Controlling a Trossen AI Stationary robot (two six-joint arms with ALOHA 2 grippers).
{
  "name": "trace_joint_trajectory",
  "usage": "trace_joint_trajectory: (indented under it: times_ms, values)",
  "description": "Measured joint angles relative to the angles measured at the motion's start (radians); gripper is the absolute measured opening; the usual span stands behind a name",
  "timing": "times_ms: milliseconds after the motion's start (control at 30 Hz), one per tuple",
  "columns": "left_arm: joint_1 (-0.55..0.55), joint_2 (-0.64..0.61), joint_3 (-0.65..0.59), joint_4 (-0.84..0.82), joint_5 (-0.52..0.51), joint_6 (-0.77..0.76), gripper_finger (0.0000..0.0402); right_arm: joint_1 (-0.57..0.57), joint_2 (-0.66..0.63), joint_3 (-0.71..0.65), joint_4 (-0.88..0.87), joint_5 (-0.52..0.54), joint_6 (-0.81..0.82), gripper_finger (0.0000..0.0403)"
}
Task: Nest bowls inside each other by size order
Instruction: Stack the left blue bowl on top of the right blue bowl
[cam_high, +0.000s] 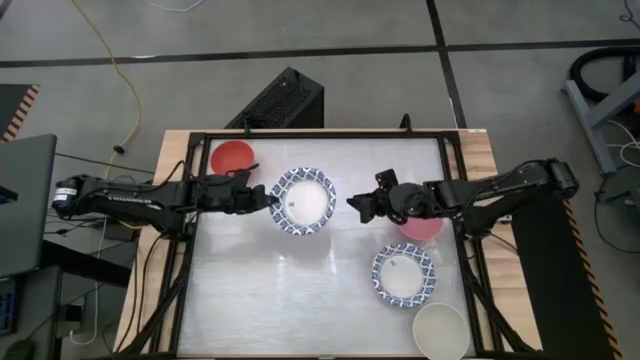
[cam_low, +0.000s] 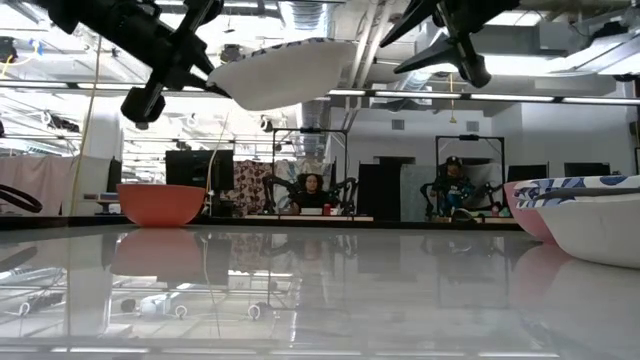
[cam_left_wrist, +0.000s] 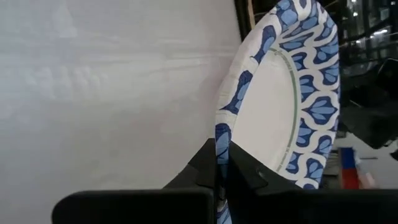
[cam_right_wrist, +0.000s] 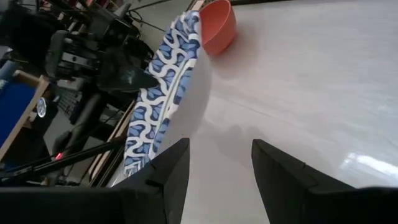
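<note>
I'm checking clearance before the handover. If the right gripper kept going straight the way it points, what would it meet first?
Most likely the blue-patterned white bowl held up by the left gripper. The right gripper is open and points at its rim, though the gap is hard to judge.

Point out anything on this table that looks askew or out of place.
Only one thing: the blue-rimmed bowl is off the table, pinched at its rim by the left gripper and hanging tilted in the low view. The right gripper waits open beside it. The other bowls sit upright.
</note>
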Motion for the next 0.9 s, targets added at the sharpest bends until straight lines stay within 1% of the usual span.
trace_joint_trajectory:
  times_ms: [133, 267, 367, 633, 800, 900]
  values:
    - [0.000, 0.041, 0.078, -0.141, -0.012, 0.043, 0.0000, -0.011, 0.000, 0.000, 0.003, -0.003, -0.009, 0.0194]
    - [0.000, 0.101, 0.141, -0.210, 0.000, 0.080, 0.0000, -0.012, 0.000, 0.000, 0.025, -0.003, -0.032, 0.0194]
    - [0.000, 0.147, 0.183, -0.199, 0.007, 0.104, 0.0000, -0.012, 0.000, 0.000, 0.044, -0.003, -0.064, 0.0194]
    - [0.000, 0.239, 0.287, -0.199, 0.007, 0.195, 0.0000, -0.025, 0.015, 0.000, 0.044, -0.014, -0.078, 0.0194]
    - [0.006, 0.259, 0.318, -0.197, 0.009, 0.227, 0.0000, -0.025, 0.071, 0.000, 0.049, -0.024, -0.071, 0.0194]
    - [0.020, 0.259, 0.320, -0.199, 0.016, 0.237, 0.0000, -0.025, 0.114, 0.000, 0.092, -0.051, -0.070, 0.0194]
